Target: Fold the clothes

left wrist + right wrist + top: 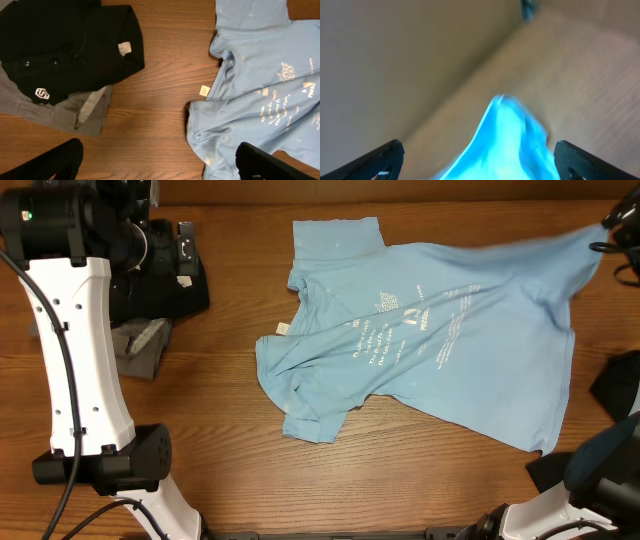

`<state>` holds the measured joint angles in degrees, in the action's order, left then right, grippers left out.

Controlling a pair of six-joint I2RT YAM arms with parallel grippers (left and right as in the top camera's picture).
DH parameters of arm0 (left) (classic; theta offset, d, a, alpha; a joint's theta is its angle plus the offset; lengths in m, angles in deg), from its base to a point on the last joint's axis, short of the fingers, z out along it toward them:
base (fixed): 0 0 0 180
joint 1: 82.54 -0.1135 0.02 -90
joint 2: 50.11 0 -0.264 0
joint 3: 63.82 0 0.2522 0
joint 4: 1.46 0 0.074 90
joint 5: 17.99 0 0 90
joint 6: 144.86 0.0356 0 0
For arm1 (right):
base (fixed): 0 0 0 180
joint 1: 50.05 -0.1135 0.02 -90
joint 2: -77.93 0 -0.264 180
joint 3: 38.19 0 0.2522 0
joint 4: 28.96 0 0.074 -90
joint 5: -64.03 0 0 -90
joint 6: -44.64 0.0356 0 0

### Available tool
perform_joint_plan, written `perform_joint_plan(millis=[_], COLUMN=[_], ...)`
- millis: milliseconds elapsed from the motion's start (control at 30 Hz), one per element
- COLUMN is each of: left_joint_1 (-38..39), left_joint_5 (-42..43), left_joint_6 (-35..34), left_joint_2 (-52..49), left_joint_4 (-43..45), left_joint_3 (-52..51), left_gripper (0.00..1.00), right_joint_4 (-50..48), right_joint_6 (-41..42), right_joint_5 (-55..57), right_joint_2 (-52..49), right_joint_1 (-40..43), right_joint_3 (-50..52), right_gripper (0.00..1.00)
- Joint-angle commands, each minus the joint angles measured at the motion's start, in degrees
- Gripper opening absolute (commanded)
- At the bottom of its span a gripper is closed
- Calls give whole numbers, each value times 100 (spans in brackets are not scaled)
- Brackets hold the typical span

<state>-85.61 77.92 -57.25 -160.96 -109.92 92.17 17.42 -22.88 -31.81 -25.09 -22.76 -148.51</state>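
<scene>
The blue shirt lies across the middle and right of the desk. Its long axis runs left to right, with the collar and both sleeves toward the left and the hem toward the right. The far-right hem corner is drawn up off the desk into a blurred peak that reaches the right gripper at the far right edge, so that arm is plainly the nearer to the hem end. In the right wrist view the fingers stand wide apart with a blurred tongue of blue cloth rising between them. The cloth does not look pinched, so I read that gripper as open with the cloth loose in its gap. The left gripper is also spread wide and holds nothing. It hovers over bare wood at the far left, with the shirt's collar end just to its right. To its left is the black shirt, which lies on a grey shirt. The left half of the blue shirt is rumpled and bunched, so it likely needs flattening before any fold. Nothing lies between either gripper and the shirt. A dark cloth sits at the right edge near the hem and could catch on a sweep there.
</scene>
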Motion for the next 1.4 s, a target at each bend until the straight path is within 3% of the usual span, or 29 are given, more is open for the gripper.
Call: perform_joint_plan(millis=[0, 100, 200, 300, 667, 767, 933, 1033, 1267, 1367], left_joint_1=[68, 214, 452, 730, 1364, 1346, 1241, 1200, 1150, 1108], left_joint_5=[155, 378, 608, 590, 531, 212, 170, 348, 417, 365], left_joint_6=[111, 267, 675, 785, 844, 807, 754, 809, 984, 1016], left_joint_2=[28, 13, -109, -275, -1506, -1939, -2468, -2518, -2518, -2518], left_joint_4=[17, -72, -210, -184, 809, 809, 822, 944, 1187, 1141], left_joint_3=[74, -2, -149, -494, -2435, -2625, -2638, -2638, -2638, -2638], left_gripper=[100, 100, 93, 95, 94, 100, 96, 83, 5, 4], right_joint_4=[542, 1512, 2120, 2603, 3871, 4168, 4247, 4164, 3919, 3801], right_joint_6=[15, 15, 9, -118, -446, -501, -503, -503, -494, -492], right_joint_5=[-197, -658, -1051, -1397, -1550, -1545, -1523, -1523, -1198, -1113], right_joint_2=[87, 223, 282, 284, 284, 284, 282, 278, 271, 271], right_joint_1=[-48, -57, -120, -223, -588, -688, -863, -984, -1300, -1373], right_joint_3=[-70, -70, -70, -70, -63, -39, 142, 319, 848, 1113], right_gripper=[100, 100, 100, 100, 99, 99, 99, 99, 99, 96])
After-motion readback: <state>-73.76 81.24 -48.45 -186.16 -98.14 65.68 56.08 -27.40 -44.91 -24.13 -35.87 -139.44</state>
